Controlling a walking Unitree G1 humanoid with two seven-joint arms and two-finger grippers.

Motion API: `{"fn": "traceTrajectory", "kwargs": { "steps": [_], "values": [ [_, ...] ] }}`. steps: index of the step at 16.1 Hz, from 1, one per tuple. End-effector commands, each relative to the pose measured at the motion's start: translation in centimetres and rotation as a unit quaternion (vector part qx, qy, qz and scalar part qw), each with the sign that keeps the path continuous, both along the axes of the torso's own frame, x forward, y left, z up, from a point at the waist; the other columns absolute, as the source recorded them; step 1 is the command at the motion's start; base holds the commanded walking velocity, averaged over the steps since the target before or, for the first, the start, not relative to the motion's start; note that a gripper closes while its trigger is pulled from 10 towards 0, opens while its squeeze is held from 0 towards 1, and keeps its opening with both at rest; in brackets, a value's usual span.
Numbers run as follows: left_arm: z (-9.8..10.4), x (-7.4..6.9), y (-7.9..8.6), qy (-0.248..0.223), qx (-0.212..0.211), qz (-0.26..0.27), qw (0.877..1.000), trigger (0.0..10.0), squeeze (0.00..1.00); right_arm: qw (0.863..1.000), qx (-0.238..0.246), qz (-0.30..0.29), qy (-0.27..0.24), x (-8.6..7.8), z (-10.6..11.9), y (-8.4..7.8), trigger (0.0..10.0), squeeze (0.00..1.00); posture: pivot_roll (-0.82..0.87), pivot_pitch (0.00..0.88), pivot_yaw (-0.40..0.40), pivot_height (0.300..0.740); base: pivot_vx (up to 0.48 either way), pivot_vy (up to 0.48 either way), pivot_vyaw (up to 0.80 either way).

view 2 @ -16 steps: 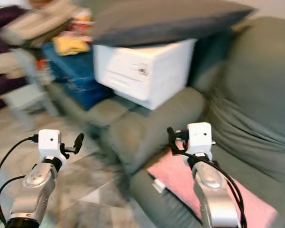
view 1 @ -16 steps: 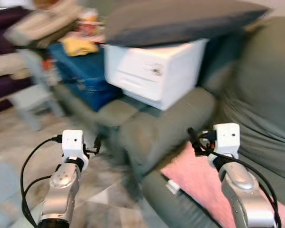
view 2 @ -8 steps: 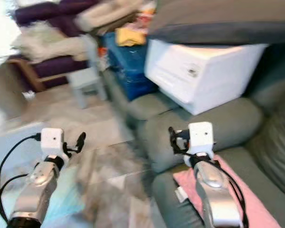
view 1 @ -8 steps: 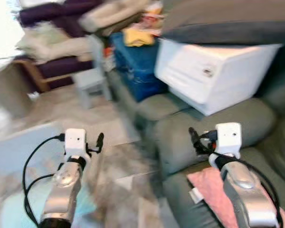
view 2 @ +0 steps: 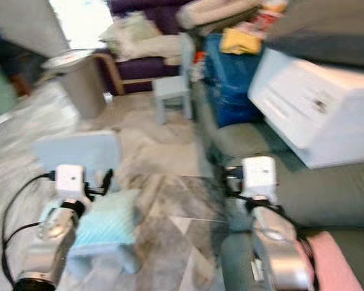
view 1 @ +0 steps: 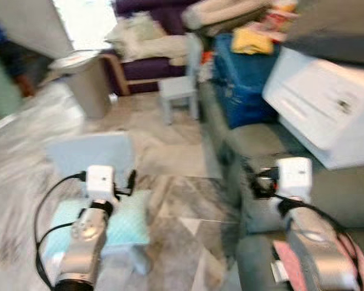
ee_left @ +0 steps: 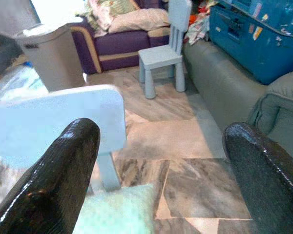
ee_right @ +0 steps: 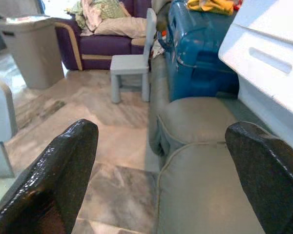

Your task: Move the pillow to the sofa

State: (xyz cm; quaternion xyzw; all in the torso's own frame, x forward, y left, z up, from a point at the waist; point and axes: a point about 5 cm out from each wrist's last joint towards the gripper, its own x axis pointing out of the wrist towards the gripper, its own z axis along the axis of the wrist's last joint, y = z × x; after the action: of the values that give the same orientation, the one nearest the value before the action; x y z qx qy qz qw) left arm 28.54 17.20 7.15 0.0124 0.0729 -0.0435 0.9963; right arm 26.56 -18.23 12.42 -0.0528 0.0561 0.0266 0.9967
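Your left gripper [view 1: 131,180] and right gripper [view 1: 255,182] both reach toward 12 o'clock at equal height, fingers spread wide, holding nothing.

Pale teal pillow [view 1: 124,221] on small chair [view 1: 94,154], grey sofa [view 1: 327,194] nearby

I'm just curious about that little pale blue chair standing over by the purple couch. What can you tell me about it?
The small chair is pale blue, looks like plastic or painted wood, and has a slatted upright back, a flat seat and straight legs. It stands upright on the marbled floor, between the purple couch and the end of the grey-green sofa. Its seat looks bare.
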Motion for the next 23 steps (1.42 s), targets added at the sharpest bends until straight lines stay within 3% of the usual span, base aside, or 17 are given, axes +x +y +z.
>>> {"fn": "traceTrajectory", "kwargs": {
  "steps": [1, 5, 8, 15, 18, 23],
  "values": [
    [0.33, 0.17, 1.06, -0.004, 0.006, 0.015, 1.0, 10.0, 0.0, 1.0, 0.01, 0.016, -0.007, 0.25, 0.27, 1.1, 10.0, 0.0, -0.16, 0.0, 0.083, 0.74, 0.0, 0.0, 0.8],
    [0.16, 0.21, 1.13, 0.003, -0.003, 0.022, 1.0, 10.0, 0.0, 1.0, 0.013, 0.017, -0.008, 0.27, 0.24, 1.24, 10.0, 0.0, -0.16, 0.0, 0.083, 0.74, 0.0, 0.0, 0.8],
    [0.03, 0.24, 1.17, 0.01, -0.007, 0.027, 1.0, 10.0, 0.0, 0.999, 0.041, 0.012, -0.013, 0.27, 0.39, 1.11, 10.0, 0.0, -0.16, 0.0, 0.083, 0.74, 0.0, 0.0, 0.0],
    [-0.08, 0.37, 1.12, 0.016, -0.007, 0.023, 1.0, 10.0, 0.0, 0.999, 0.033, -0.01, -0.017, 0.41, 0.36, 0.96, 10.0, 0.0, -0.16, 0.0, 0.084, 0.74, 0.0, 0.48, 0.0],
    [-0.1, 0.44, 1.1, 0.019, -0.008, 0.022, 1.0, 10.0, 0.0, 0.998, 0.057, -0.016, -0.018, 0.36, 0.31, 1.0, 10.0, 0.0, -0.16, 0.0, 0.086, 0.74, 0.0, 0.48, 0.0],
    [-0.08, 0.59, 1.17, 0.021, -0.008, 0.026, 0.999, 10.0, 0.0, 0.999, 0.033, -0.002, -0.013, 0.32, 0.25, 1.33, 10.0, 0.0, -0.16, 0.0, 0.085, 0.74, 0.0, 0.48, 0.0]
  ]
}}
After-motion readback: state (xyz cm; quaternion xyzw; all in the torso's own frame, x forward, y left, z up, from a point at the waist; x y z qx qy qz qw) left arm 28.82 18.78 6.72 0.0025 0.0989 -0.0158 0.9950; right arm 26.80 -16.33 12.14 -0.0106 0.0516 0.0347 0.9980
